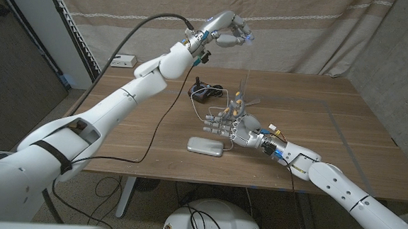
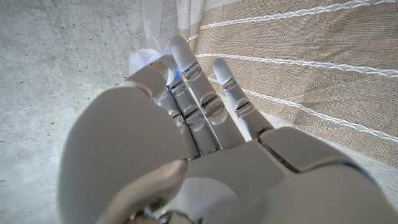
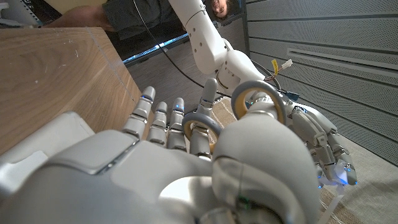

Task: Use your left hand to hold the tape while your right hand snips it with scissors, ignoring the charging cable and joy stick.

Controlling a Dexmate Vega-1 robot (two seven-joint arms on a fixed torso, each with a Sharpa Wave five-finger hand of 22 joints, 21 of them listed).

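The left robot hand (image 1: pixel 227 29), raised high, pinches the tape (image 2: pixel 147 59). The right robot hand (image 1: pixel 233 125) grips the scissors (image 1: pixel 242 95) below it; raise the blades squarely across the hanging strip before closing

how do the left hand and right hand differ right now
The left hand is raised high in front of the curtain, pinching clear tape; the right hand sits low over the table. The right hand holds scissors pointing up. Both hands are gripping something.
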